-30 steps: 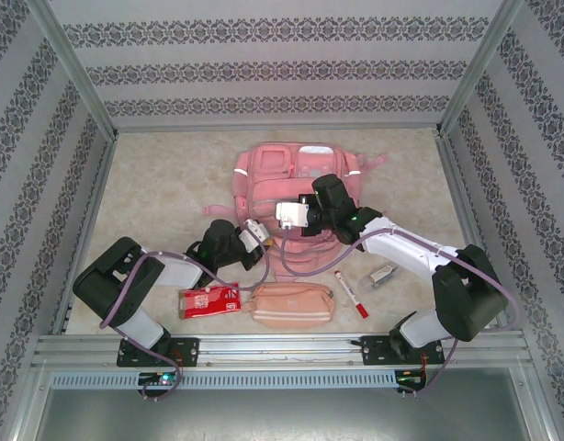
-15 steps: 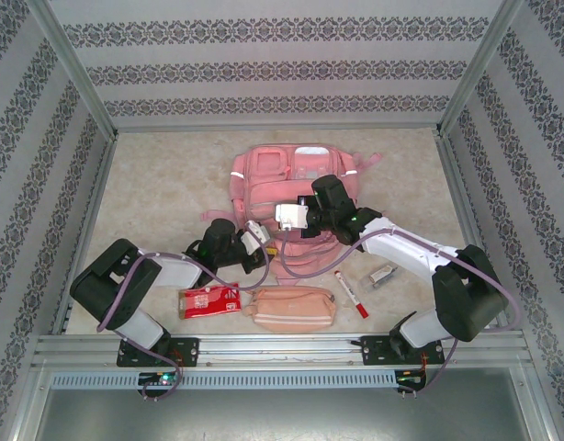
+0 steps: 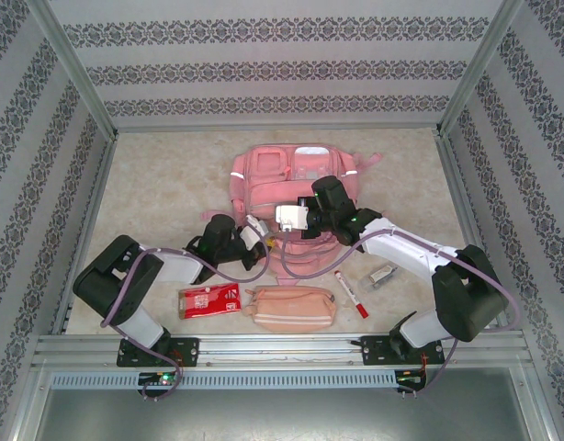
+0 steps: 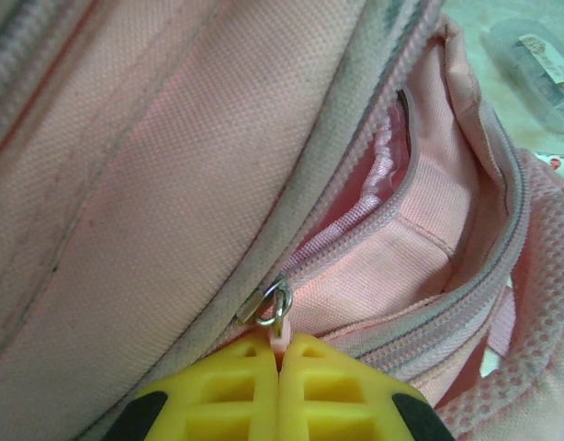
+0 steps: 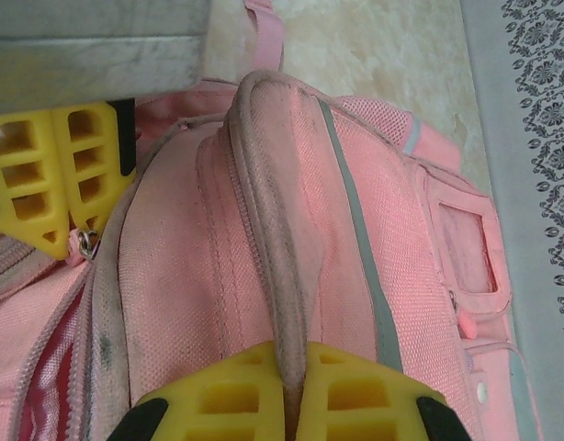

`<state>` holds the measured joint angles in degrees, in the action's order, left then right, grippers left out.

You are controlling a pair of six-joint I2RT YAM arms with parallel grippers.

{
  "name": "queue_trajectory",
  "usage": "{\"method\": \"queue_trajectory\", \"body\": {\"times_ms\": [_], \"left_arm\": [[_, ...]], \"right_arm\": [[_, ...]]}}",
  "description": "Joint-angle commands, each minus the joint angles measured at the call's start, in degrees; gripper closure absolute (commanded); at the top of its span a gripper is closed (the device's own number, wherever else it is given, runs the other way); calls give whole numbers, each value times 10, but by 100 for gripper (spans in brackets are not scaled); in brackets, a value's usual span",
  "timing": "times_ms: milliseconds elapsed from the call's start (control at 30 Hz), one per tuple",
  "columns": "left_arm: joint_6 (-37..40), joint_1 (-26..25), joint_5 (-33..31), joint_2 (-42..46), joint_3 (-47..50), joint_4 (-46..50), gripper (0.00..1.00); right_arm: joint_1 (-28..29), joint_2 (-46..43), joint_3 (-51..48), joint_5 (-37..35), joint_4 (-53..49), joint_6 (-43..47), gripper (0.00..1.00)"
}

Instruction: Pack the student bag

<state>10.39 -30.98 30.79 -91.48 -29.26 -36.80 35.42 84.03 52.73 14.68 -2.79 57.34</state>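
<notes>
Over the near half of the student bag [image 3: 296, 170], which lies flat on the counter [image 3: 153, 184], both wrists hide the fabric from above. Left fingers [image 4: 280, 347] are pinched together on the zipper pull [image 4: 276, 308]; the open slit beside it reveals pink lining, nothing clearer. Right fingers [image 5: 294, 358], reaching in from the bag's right, clamp a raised fabric ridge [image 5: 264, 184]. A blurred clear object [image 4: 539, 55] beyond the bag is cut off.
</notes>
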Motion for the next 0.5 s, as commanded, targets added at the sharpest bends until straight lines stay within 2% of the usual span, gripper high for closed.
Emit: {"method": "queue_trajectory", "body": {"times_ms": [0, 100, 200, 300, 467], "left_arm": [[-17, 16, 26, 38, -44, 35, 100], [-30, 32, -19, 74, -53, 107, 100], [-15, 61, -27, 113, -94, 267, 100], [-43, 106, -4, 146, -98, 300, 100], [-36, 154, -63, 178, -116, 370, 100]], "right_arm": [[17, -19, -6, 83, 28, 7, 100], [9, -25, -14, 84, 33, 19, 100], [3, -34, -39, 78, 50, 39, 100], [-1, -38, -51, 73, 59, 42, 100], [-7, -35, -47, 60, 61, 56, 100]]}}
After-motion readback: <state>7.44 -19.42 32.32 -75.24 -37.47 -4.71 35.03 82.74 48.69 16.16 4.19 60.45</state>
